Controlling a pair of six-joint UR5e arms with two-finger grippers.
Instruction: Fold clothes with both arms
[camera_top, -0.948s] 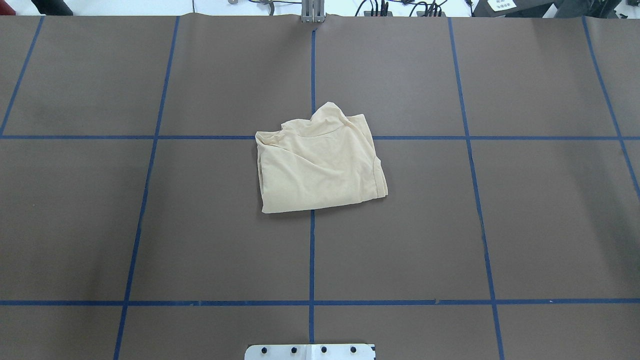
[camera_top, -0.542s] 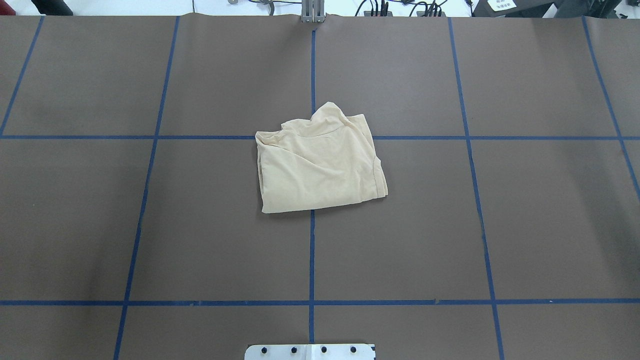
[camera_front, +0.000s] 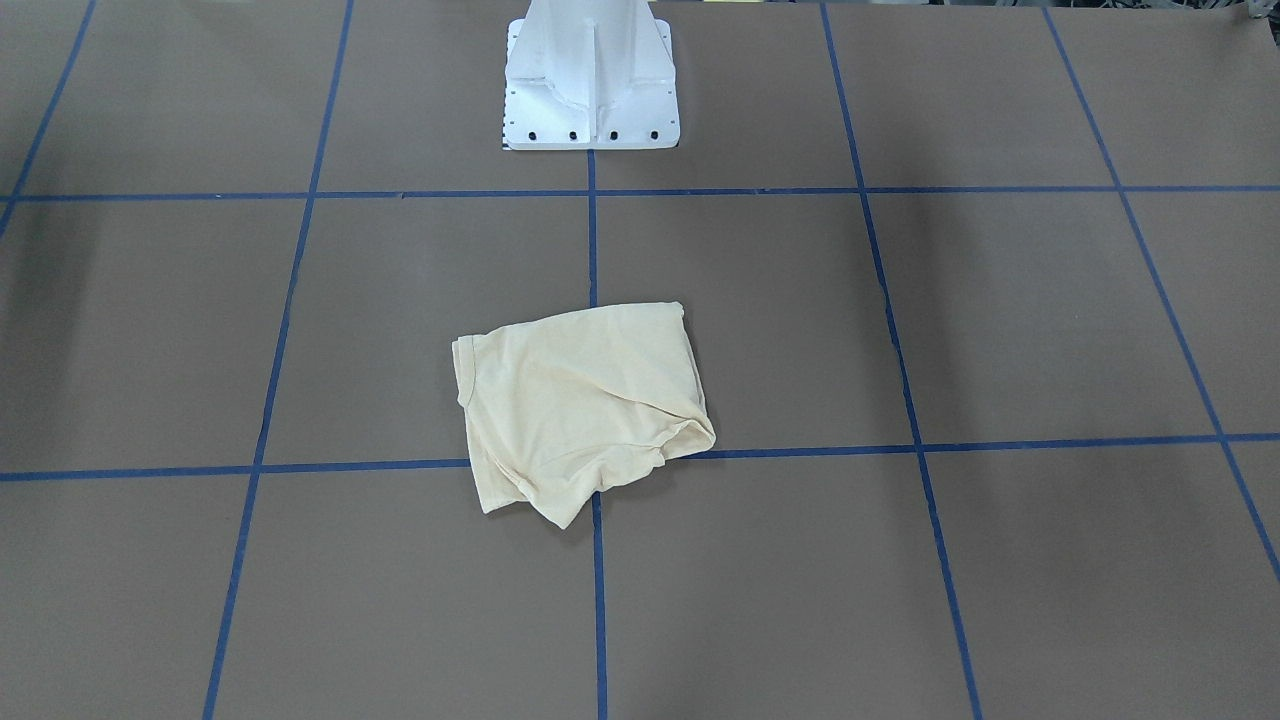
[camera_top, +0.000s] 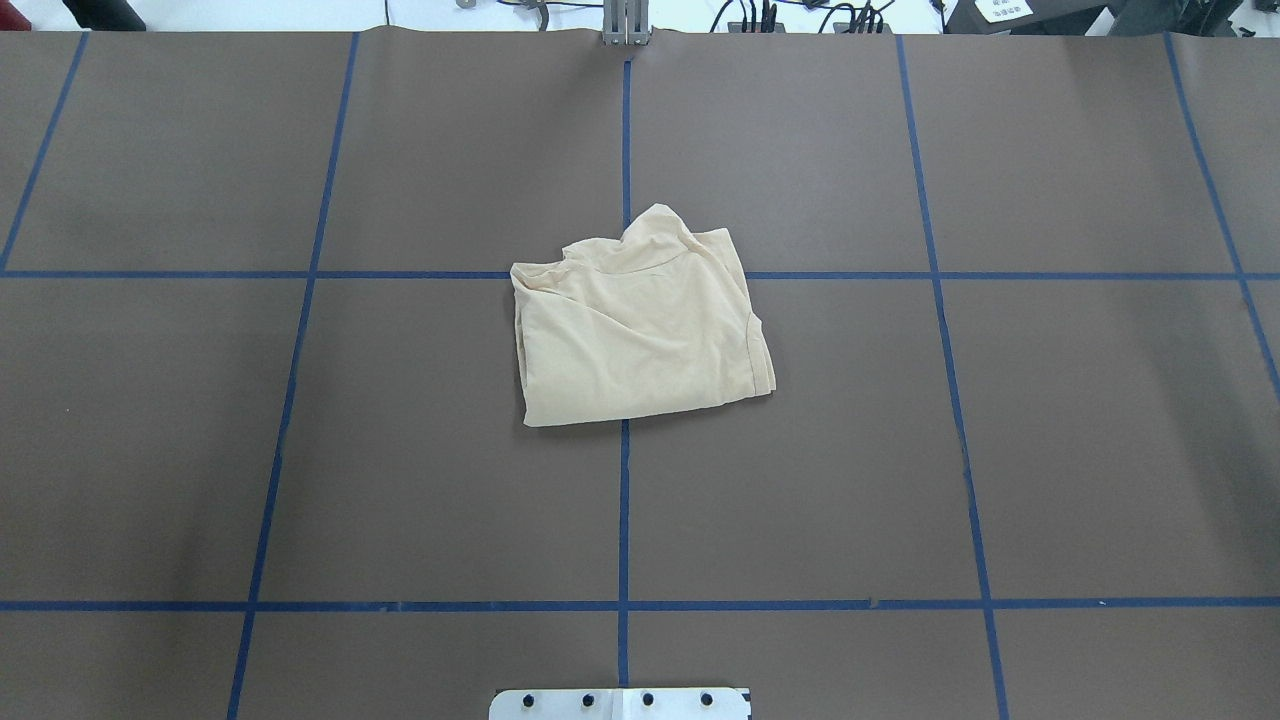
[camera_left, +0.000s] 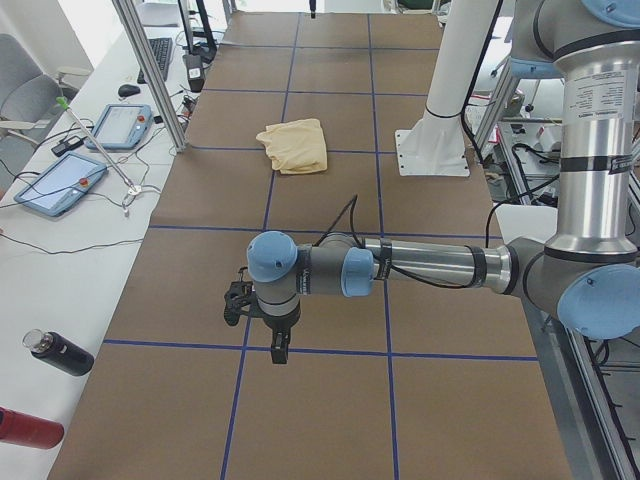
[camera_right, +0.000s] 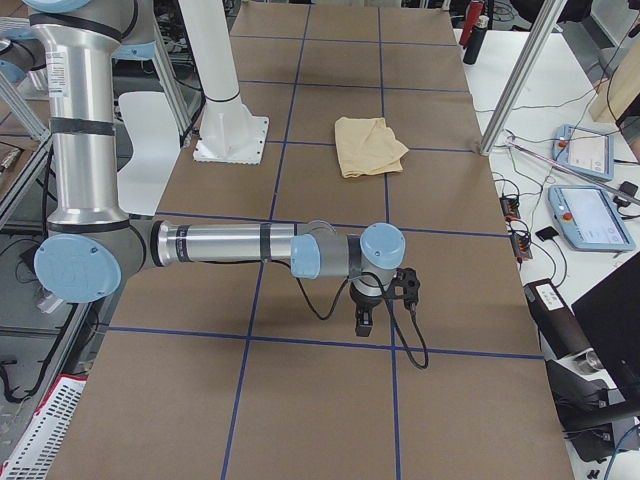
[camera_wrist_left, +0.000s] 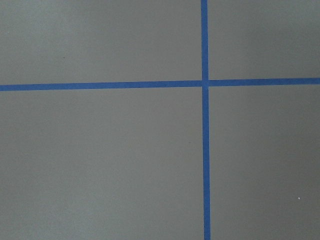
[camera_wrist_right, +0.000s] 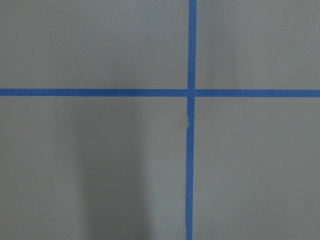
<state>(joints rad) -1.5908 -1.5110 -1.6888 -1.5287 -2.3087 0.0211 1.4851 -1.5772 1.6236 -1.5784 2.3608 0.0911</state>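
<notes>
Lying exactly as it did a moment earlier, the pale cream-yellow thin shirt (camera_top: 640, 335) sits folded into a rough square at the centre of the brown paper-covered tabletop (camera_top: 1050, 450). It straddles the blue tape lines (camera_top: 625, 500), with its rumpled edge toward 12 o'clock in the overhead view. Nothing about it has shifted, which suggests the folding is finished or paused. Only the side views show the robot's tools. The left black two-finger gripper (camera_left: 279, 345) and the right black two-finger gripper (camera_right: 363, 318) hang over bare tabletop, well apart from the shirt. Whether either is clenched or released I cannot tell. Both wrist cameras show only tape and paper.
</notes>
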